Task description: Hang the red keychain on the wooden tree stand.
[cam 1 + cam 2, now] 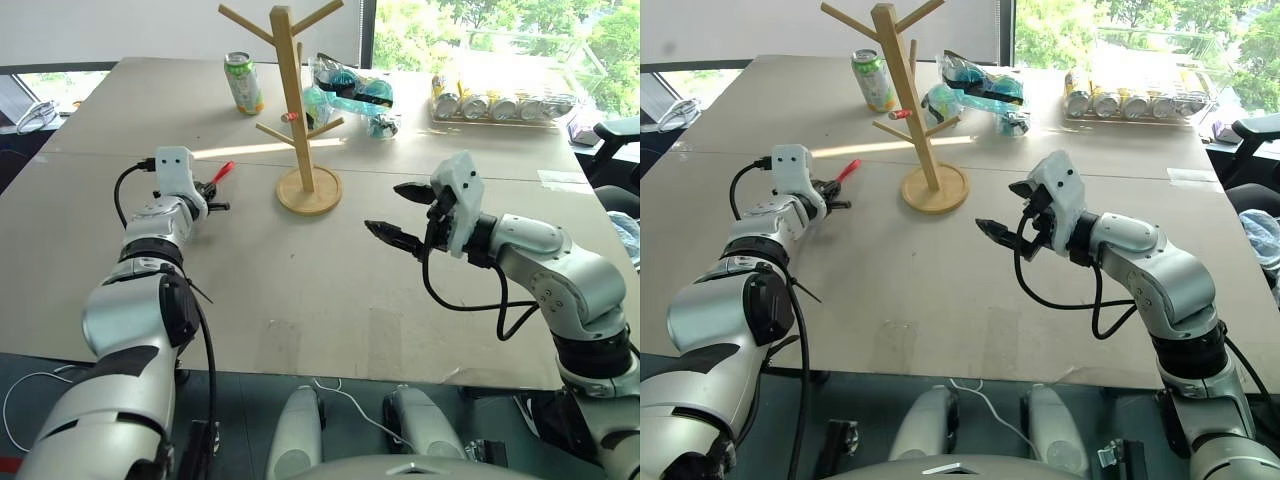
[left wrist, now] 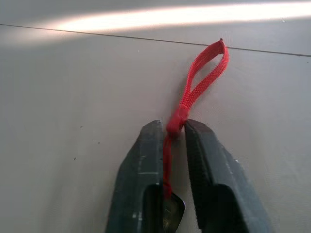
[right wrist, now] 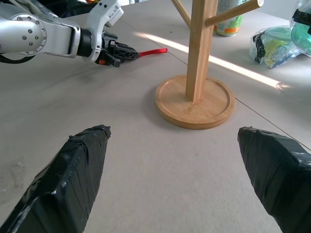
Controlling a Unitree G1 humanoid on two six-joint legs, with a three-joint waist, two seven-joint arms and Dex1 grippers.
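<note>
- The left gripper is closing on the red keychain, fingers on either side of the strap just below its knot, with the loop sticking out past the fingertips and a bit of metal showing deep between the fingers.
- The left arm reaches forward low over the left side of the bench, forearm nearly level, gripper tipped slightly down close to the surface.
- The keychain's red loop points toward the far edge, near the bright sun stripe that runs across the bench.
- The wooden tree stand stands upright to the right of the left gripper, apart from it, near the middle of the bench; a small red-and-silver bit sits on one low peg.
- The right gripper hangs above the bench right of the stand, jaws wide apart and empty, pointing toward the stand's base, wrist bent.
- A green drink can stands beyond the stand toward the far edge.
</note>
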